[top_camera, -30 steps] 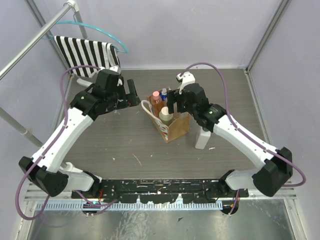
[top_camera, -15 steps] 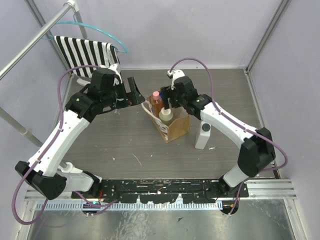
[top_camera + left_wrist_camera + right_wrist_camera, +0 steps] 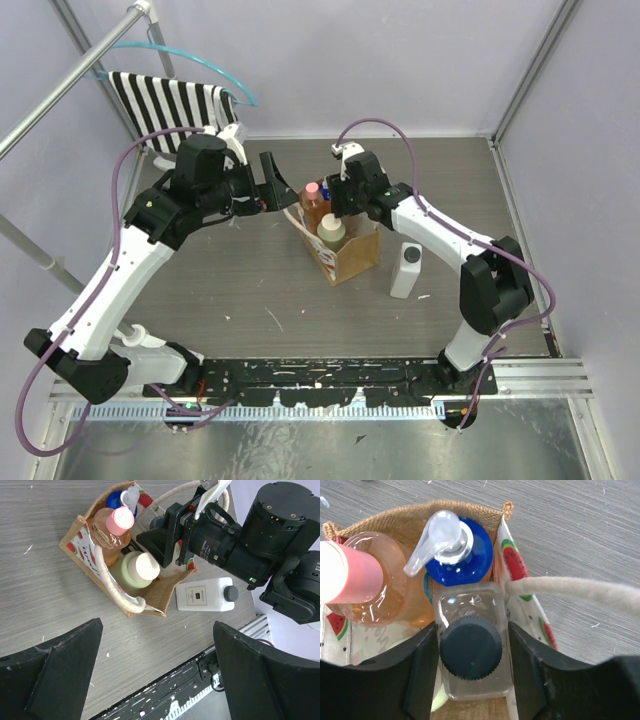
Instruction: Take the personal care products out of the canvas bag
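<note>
My right gripper [image 3: 472, 635] pinches the clear dark-capped bottle [image 3: 470, 652] standing inside the canvas bag [image 3: 395, 517]. My left gripper [image 3: 156, 630] is spread wide, hovering near the bag.

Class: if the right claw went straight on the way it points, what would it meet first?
The clear bottle with the dark cap, standing in the canvas bag. It sits between the right claw's fingers, which seem to press its sides; its depth between them is unclear.
</note>
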You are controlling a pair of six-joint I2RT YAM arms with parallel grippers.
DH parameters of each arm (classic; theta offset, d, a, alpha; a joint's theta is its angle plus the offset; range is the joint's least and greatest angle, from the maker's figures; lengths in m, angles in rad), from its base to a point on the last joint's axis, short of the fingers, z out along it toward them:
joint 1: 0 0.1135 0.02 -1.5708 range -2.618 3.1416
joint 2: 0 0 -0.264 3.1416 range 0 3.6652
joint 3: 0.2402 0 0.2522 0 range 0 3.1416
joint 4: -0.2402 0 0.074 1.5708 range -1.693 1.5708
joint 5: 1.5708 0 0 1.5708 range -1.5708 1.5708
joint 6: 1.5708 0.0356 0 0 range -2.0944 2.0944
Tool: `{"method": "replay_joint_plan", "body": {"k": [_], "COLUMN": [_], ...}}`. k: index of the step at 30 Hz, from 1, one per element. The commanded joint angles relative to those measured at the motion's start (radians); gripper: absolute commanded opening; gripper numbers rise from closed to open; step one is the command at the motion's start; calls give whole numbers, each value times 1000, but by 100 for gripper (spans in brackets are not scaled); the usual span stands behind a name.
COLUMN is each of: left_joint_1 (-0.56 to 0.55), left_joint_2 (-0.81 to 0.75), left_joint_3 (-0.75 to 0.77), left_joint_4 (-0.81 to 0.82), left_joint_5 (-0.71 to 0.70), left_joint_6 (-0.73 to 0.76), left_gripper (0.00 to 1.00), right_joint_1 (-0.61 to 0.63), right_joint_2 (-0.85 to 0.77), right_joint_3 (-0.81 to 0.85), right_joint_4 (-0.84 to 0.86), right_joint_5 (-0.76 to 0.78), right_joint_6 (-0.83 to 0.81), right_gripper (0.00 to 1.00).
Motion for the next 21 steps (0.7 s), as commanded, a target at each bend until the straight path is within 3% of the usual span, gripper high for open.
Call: {"method": "replay_joint_plan", "body": {"k": [1, 4, 21], "left_joint_1": [-4, -3, -67], "left_joint_2": [-11, -11, 111], "left_joint_3": [18, 13, -38], "left_joint_4": [26, 17, 112], "left_joint_5": [17, 2, 30], "left_joint_6": [7, 8, -43], "left_gripper": [99, 99, 99], "right_joint_1": [-3, -3, -1], "right_joint_2": [8, -17, -401], "right_joint_3": [58, 69, 155], "right_joint_4": [9, -9, -47], "right_joint_5": [-31, 5, 17], "right_joint_6": [-5, -6, 2], "right_gripper": [41, 26, 21]}}
